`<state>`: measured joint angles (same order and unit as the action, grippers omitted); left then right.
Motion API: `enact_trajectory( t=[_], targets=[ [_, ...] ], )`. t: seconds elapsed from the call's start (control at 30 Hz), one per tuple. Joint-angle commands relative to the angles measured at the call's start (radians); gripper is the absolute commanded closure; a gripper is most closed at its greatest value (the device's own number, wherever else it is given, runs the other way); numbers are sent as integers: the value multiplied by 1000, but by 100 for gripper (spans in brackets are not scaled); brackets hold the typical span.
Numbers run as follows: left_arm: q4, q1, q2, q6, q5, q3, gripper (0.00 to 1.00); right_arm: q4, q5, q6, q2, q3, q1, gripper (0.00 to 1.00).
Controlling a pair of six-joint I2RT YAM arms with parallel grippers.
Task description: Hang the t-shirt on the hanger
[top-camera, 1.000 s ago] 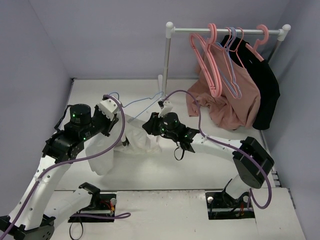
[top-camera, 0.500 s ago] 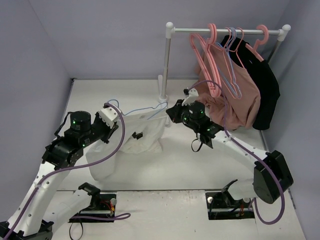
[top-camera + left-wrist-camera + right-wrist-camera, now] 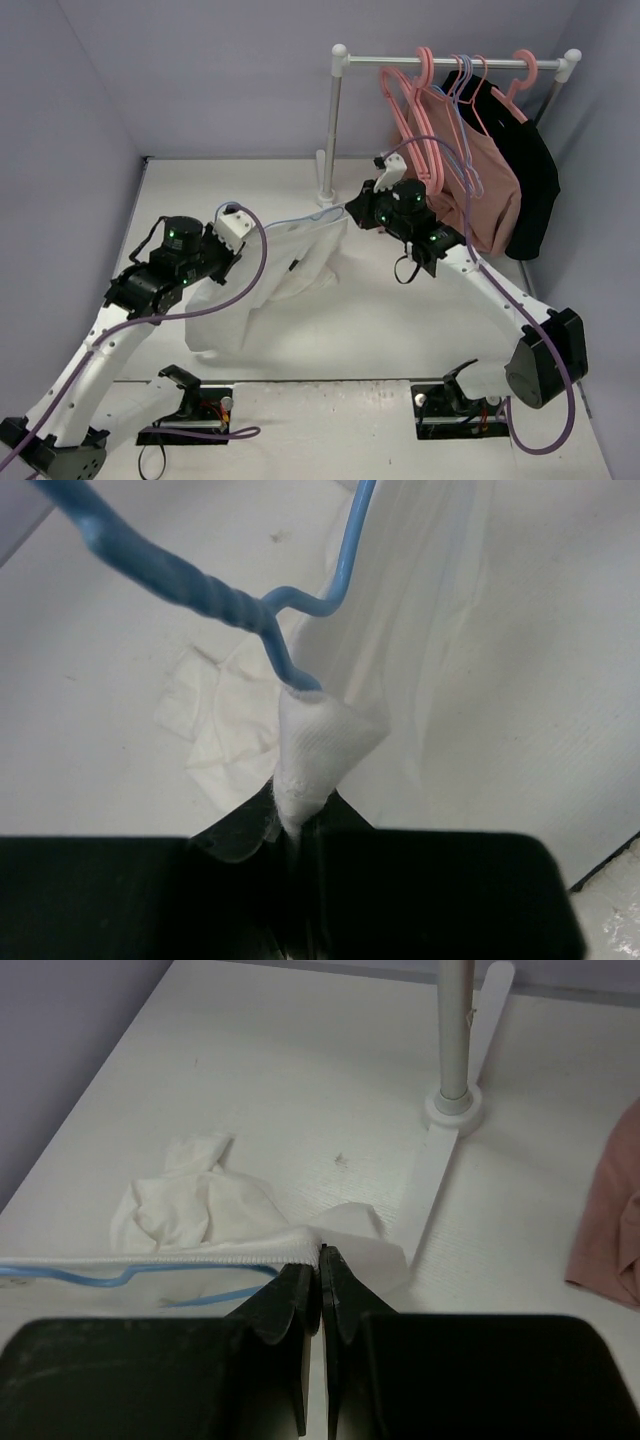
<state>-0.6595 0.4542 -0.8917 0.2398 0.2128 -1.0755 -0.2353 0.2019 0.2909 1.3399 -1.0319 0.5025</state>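
On table (image 3: 400, 320) centre: t-shirt (image 3: 305, 255), hanger (image 3: 200, 585) inside its top edge; rack (image 3: 335, 120) behind right, garments (image 3: 480, 205) hanging on it.

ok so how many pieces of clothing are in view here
3: a white t-shirt held up over the table, a pink top hanging on the rack, and a black garment beside it at the far right. More may hide behind those.

The t-shirt (image 3: 312, 248) is plain white on a light-blue hanger (image 3: 190, 584), while the white rail (image 3: 333, 120) carries pink hangers (image 3: 425, 160), a dusty-pink top (image 3: 482, 203) and a black garment (image 3: 536, 190), near purple cables (image 3: 262, 250).
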Motion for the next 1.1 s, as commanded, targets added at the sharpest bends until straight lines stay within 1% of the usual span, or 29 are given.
enact_trajectory(
  t=[0.0, 0.17, 0.27, 0.33, 0.4, 0.43, 0.5, 0.57, 0.67, 0.7, 0.73, 0.8, 0.87, 0.93, 1.0, 1.07],
  targets=[
    [19, 83, -89, 0, -222, -104, 100, 30, -61, -81, -19, -116, -25, 100],
    [23, 193, -188, -31, -454, -154, 100, 74, -64, -108, -16, -176, 0, 100],
    [25, 228, -242, -53, -542, -193, 100, 96, -60, -116, -9, -211, 32, 100],
    [29, 242, -273, -102, -627, -262, 100, 108, -78, -122, -4, -237, 90, 100],
    [41, 244, -282, -147, -669, -313, 100, 120, -110, -130, 2, -270, 155, 100],
    [52, 244, -283, -148, -662, -355, 100, 122, -143, -130, 5, -283, 174, 100],
    [93, 250, -279, -155, -645, -391, 100, 128, -163, -128, 23, -329, 194, 100],
    [134, 257, -275, -155, -601, -445, 100, 149, -169, -131, 59, -432, 198, 100],
    [134, 267, -285, -142, -538, -575, 100, 194, -167, -160, 98, -561, 227, 100],
    [130, 267, -285, -136, -524, -586, 100, 194, -164, -166, 106, -576, 235, 100],
    [121, 270, -286, -126, -464, -635, 100, 197, -153, -192, 116, -639, 268, 100],
    [108, 271, -282, -118, -405, -653, 100, 196, -150, -213, 127, -683, 295, 100],
    [97, 273, -263, -108, -306, -632, 100, 197, -163, -232, 130, -691, 315, 100],
    [101, 273, -229, -109, -255, -532, 100, 194, -177, -235, 121, -655, 317, 99],
    [125, 273, -192, -115, -219, -426, 100, 194, -185, -234, 109, -603, 318, 99],
    [164, 272, -146, -127, -216, -346, 100, 194, -181, -233, 95, -543, 325, 99]
  ],
)
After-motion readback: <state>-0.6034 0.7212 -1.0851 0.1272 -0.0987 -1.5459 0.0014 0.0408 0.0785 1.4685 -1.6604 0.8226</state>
